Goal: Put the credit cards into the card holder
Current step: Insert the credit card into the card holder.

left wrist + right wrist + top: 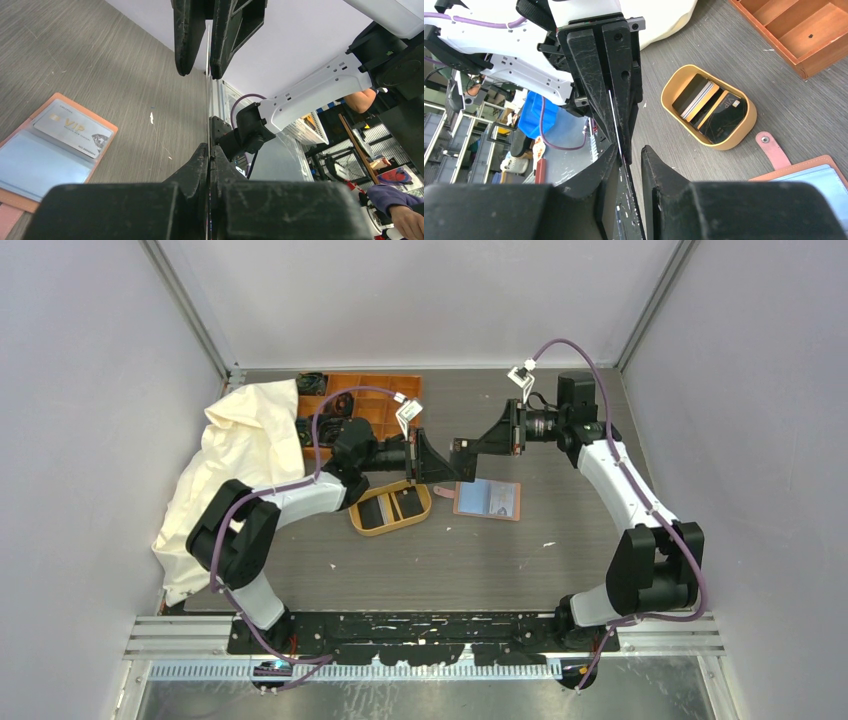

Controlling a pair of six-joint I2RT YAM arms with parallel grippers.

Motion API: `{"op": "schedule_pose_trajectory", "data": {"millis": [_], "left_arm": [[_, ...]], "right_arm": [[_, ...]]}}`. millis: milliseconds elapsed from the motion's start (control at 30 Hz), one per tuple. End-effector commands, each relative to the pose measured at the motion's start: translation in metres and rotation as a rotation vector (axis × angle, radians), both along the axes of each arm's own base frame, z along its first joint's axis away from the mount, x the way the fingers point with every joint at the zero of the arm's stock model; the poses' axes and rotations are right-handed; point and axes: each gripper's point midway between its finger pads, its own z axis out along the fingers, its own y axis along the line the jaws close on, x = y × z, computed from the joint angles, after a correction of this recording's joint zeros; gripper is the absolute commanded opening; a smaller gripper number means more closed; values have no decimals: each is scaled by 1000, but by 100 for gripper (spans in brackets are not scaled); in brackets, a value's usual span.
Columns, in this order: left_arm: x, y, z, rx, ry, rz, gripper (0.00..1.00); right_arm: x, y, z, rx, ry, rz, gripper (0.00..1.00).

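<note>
My left gripper (pixel 210 150) is shut on a thin black credit card (pixel 208 100), held edge-on above the table. My right gripper (pixel 630 150) is open, its jaws either side of the same card's (pixel 616 125) far end, with a gap on one side. The two grippers meet mid-table (pixel 450 462). The reddish-brown card holder (pixel 488 499) lies open just below them, with a pale VIP card (pixel 75 127) in its clear sleeve. More black cards (pixel 711 107) lie in the oval wooden tray (pixel 724 145).
The oval tray (pixel 372 531) sits left of the holder. An orange compartment box (pixel 370 400) stands at the back. A white cloth (pixel 240 460) is heaped along the left side. The holder's snap strap (pixel 769 149) lies towards the tray.
</note>
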Motion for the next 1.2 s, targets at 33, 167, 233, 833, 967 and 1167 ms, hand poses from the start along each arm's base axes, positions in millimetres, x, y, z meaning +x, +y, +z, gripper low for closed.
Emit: {"op": "schedule_pose_trajectory", "data": {"millis": [33,167,233,833,967,1167], "left_arm": [[-4,-1,29,-52,-92,-33,0],[-5,-3,28,-49,-88,-37,0],[-5,-3,28,-49,-88,-39,0],[4,2,27,-19,-106,70,51],[22,22,25,104,-171,272,62],[26,68,17,224,-207,557,98]], "right_arm": [[-7,-1,31,28,-110,23,27],[-7,-1,32,30,-107,24,26],[-7,-1,32,32,-110,25,25],[-7,-10,27,17,-103,-27,1],[-2,-29,-1,-48,-60,-141,1],[-3,-82,-80,-362,66,-279,1]]}}
